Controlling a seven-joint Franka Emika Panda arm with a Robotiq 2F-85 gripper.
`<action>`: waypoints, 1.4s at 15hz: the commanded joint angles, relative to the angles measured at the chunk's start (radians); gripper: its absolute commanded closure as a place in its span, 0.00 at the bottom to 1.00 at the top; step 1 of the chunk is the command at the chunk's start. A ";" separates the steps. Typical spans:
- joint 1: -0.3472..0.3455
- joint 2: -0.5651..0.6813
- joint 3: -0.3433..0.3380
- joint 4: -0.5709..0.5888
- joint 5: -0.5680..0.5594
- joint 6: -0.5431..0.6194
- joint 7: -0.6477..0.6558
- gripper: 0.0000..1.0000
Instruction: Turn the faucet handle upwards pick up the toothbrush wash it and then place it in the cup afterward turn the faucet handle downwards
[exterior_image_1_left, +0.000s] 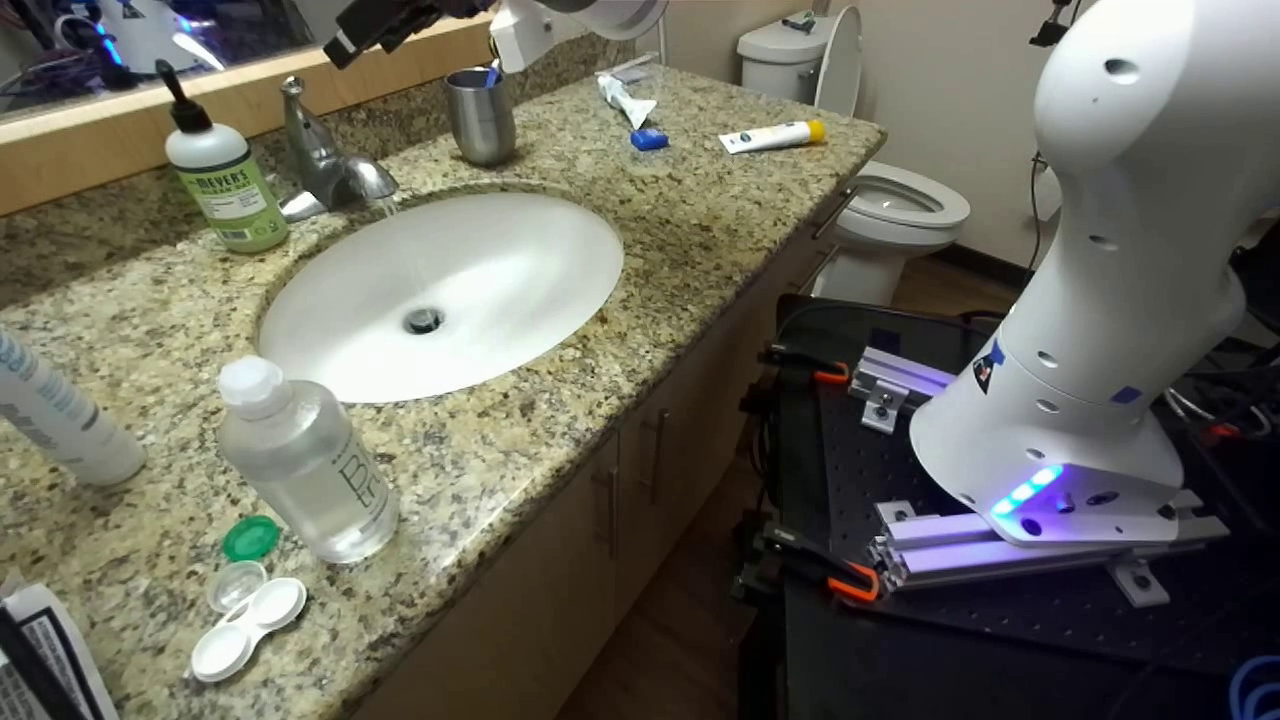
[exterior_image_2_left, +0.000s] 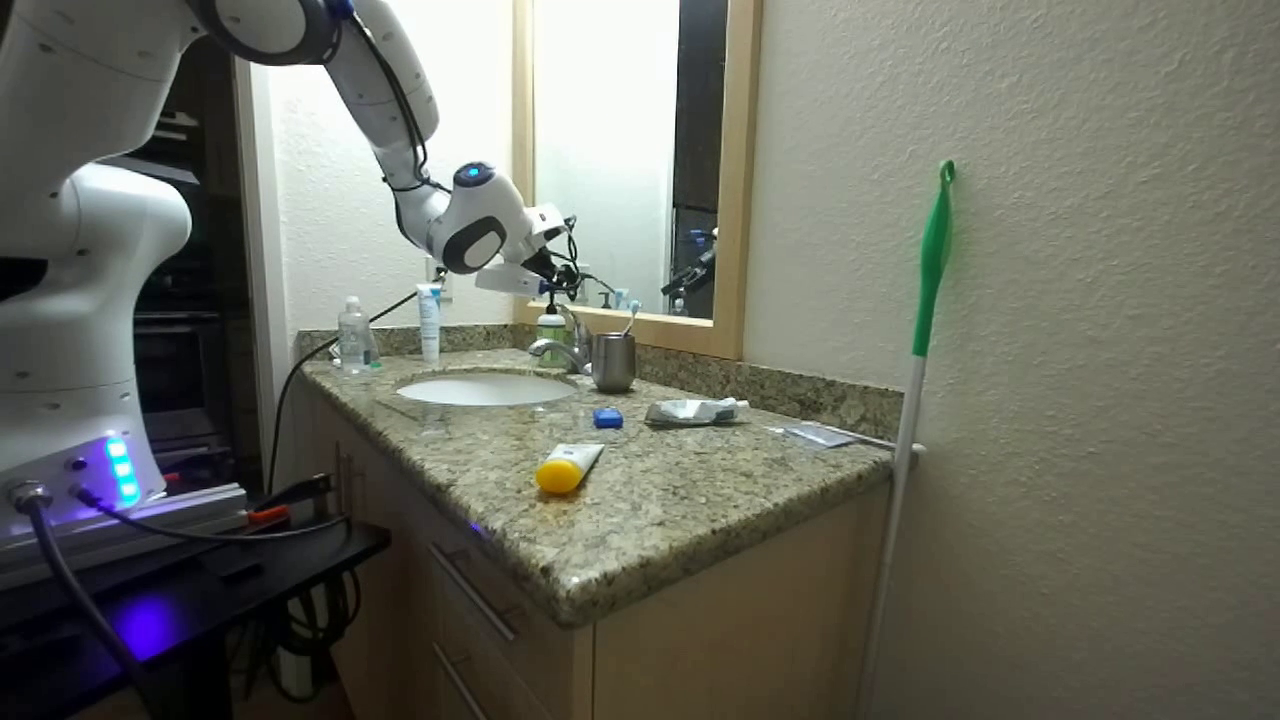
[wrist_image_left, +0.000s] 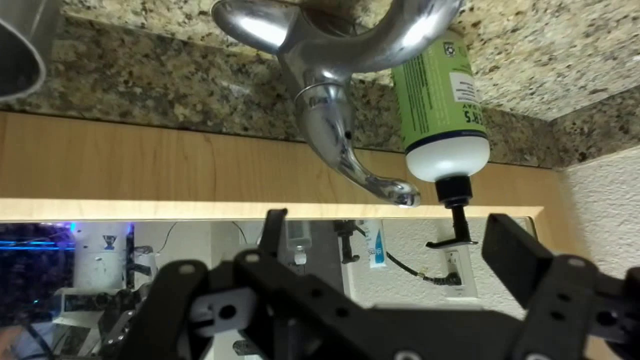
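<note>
Black and slightly blurred, the pincer (wrist_image_left: 386, 235) stands released, its fingers spread wide apart. Just beyond them in the wrist view is the faucet handle (wrist_image_left: 345, 155), a slim, shiny chrome lever that narrows and bends to a small rounded tip; in an exterior view the lever (exterior_image_1_left: 296, 105) points upward. It sits atop the chrome faucet (wrist_image_left: 315, 60), near the back edge of the granite tabletop (exterior_image_1_left: 680, 230), and a thin stream of water (exterior_image_1_left: 390, 207) falls from the spout over the white oval basin (exterior_image_1_left: 520, 270). Just beside the faucet stands a pump soap bottle (exterior_image_1_left: 228, 190), its green label reading "MEYER'S" and "CLEAN DAY". On the faucet's opposite side, also near the back edge, the cup (exterior_image_1_left: 482, 125), a plain grey metal tumbler, stands upright and holds the toothbrush (exterior_image_2_left: 631, 319), whose head sticks out above the rim. Towards the end edge by the toilet (exterior_image_1_left: 900, 235) lie a small blue case (exterior_image_1_left: 649, 139), a crumpled silvery tube (exterior_image_2_left: 695, 411) and, by the front corner, a yellow-capped tube (exterior_image_1_left: 770, 137) with print too small to read. Towards the opposite end, near the front edge, a clear plastic bottle (exterior_image_1_left: 308, 470) carries a large "B"; a white contact lens case (exterior_image_1_left: 248, 630) lies near it.
</note>
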 joint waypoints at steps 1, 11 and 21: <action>-0.003 -0.001 0.001 0.002 -0.009 -0.001 0.006 0.00; 0.067 -0.175 -0.005 0.123 -0.011 0.092 0.026 0.00; 0.142 -0.182 -0.091 0.207 0.014 0.084 0.024 0.00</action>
